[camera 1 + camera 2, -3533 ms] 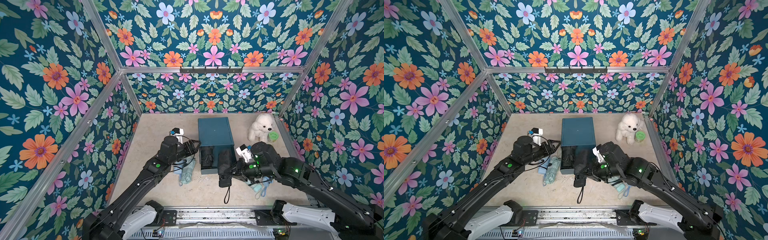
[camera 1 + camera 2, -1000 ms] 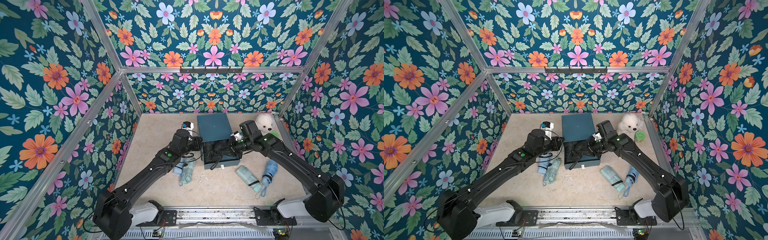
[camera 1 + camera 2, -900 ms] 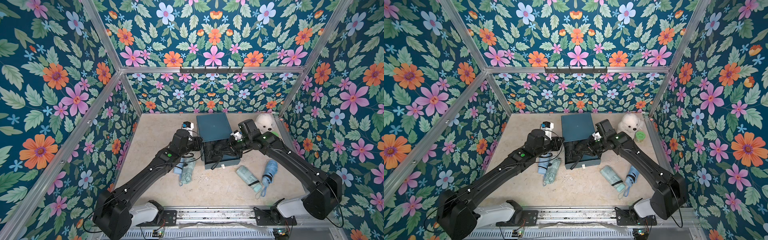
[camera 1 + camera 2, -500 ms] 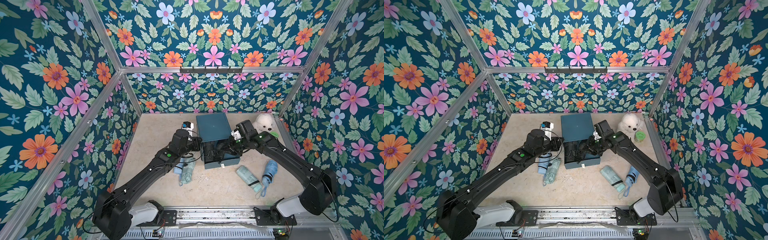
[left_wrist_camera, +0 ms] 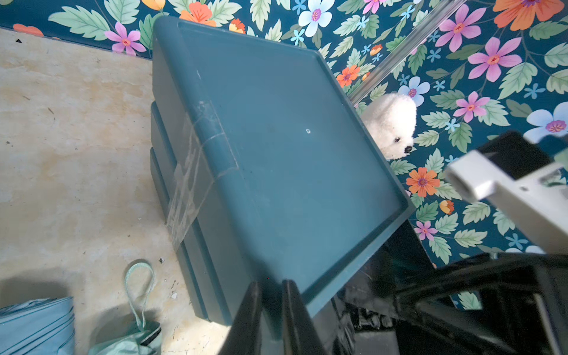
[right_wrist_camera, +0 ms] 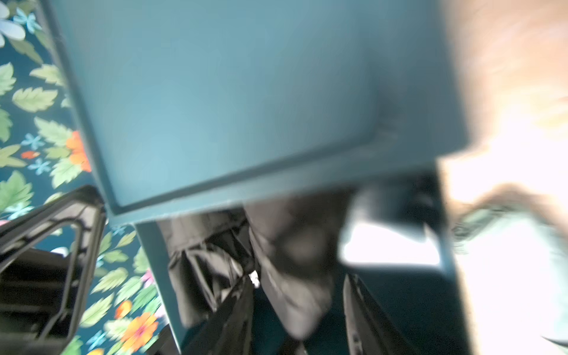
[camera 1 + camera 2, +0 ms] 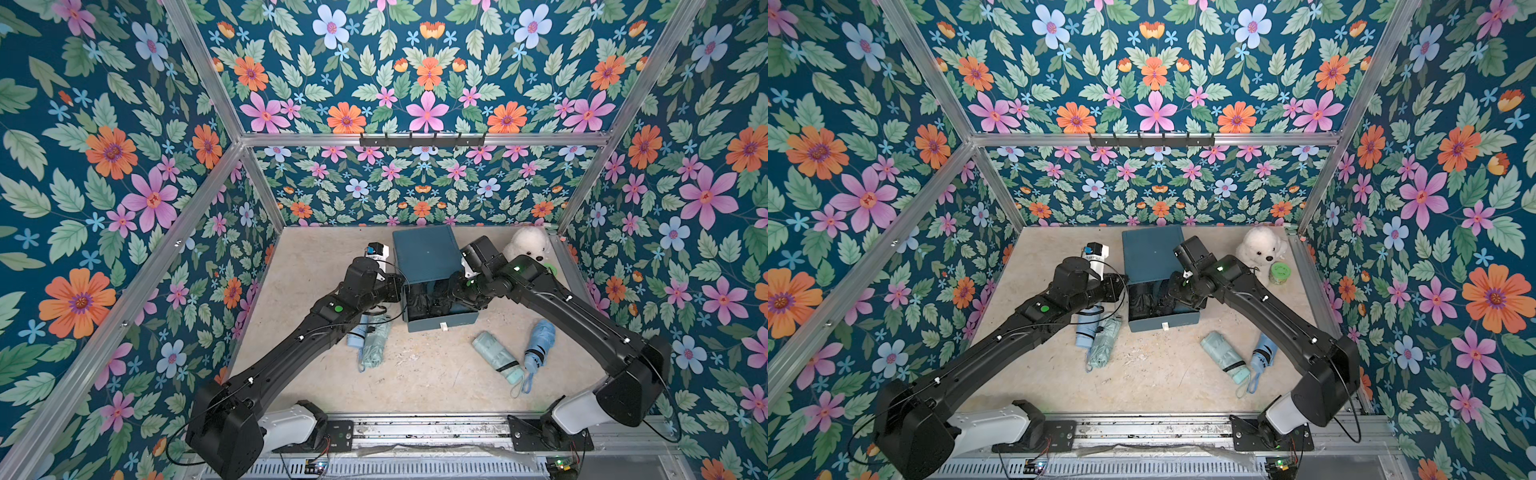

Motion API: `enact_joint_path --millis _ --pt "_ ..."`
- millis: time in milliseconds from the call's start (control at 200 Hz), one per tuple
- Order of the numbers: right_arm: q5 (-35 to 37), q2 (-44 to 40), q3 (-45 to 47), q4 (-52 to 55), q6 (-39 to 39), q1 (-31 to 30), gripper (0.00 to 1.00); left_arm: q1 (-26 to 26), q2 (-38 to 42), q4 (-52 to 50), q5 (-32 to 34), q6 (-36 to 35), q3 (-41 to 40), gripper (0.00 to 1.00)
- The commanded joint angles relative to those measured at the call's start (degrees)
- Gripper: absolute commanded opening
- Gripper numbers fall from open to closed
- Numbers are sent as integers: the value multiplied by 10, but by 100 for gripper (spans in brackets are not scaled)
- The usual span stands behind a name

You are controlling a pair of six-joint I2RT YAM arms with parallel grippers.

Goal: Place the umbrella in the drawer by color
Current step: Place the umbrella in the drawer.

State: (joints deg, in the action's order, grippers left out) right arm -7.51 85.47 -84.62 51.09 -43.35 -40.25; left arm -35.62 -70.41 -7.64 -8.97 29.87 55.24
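Black umbrellas (image 7: 426,299) lie folded in the top drawer (image 7: 461,323), which stands pulled out from the teal cabinet (image 7: 426,253) at the back of the desk (image 7: 415,386). Both top views show dark bundles filling its left half, so the black share of the sorting looks done or nearly so.

Over that drawer hangs the right hand (image 6: 298,284), jaws apart, with black fabric lying just past its tips. The wrist view is blurred, but nothing seems clamped, so I judge this umbrella set down rather than held. At the cabinet's left front corner sits the left hand (image 5: 272,287), jaws narrow, almost together. Teal shows in the slit between them, so it may be pinching the drawer's side wall to steady it, though I cannot tell for certain.

Four are left on the desk. The left blue umbrella (image 7: 356,337) and the left mint umbrella (image 7: 376,344) lie touching, side by side, partly under the left arm. The right mint umbrella (image 7: 496,358) lies just beside the right blue umbrella (image 7: 541,338), near the drawer's front. The lower drawers, stacked in the left wrist view, look closed.

By my reckoning roughly a third is done: blue and mint each need a drawer opened and two umbrellas put in. A plush toy (image 7: 530,245) and a small green pot (image 7: 1280,272) stand in the far corner, no part of the job
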Motion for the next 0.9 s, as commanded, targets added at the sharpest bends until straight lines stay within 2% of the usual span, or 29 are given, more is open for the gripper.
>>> enact_joint_path --millis 0,135,215,385,490,645,740,850,895 --pt "74 -33 -9 26 12 -25 53 0 -4 -80 -1 -13 -2 18" --pt "77 -67 14 -30 18 -78 49 0 -9 -83 1 -14 1 19" --pt "64 -67 30 -63 17 -105 38 1 -10 -84 4 -15 4 19" --pt "64 -44 45 -86 15 -109 10 0 -9 -89 8 -19 7 19" --pt "73 -24 43 -81 15 -109 0 0 -8 -93 11 -21 8 19" --pt "82 1 44 -70 15 -109 0 0 -7 -94 9 -21 7 19" --pt "94 -2 29 -57 16 -109 0 0 -8 -97 7 -22 13 23" --pt "137 -37 1 -43 20 -117 24 1 -7 -107 14 -16 29 36" --pt "152 -56 -3 -47 24 -125 29 2 -6 -113 22 -12 38 42"
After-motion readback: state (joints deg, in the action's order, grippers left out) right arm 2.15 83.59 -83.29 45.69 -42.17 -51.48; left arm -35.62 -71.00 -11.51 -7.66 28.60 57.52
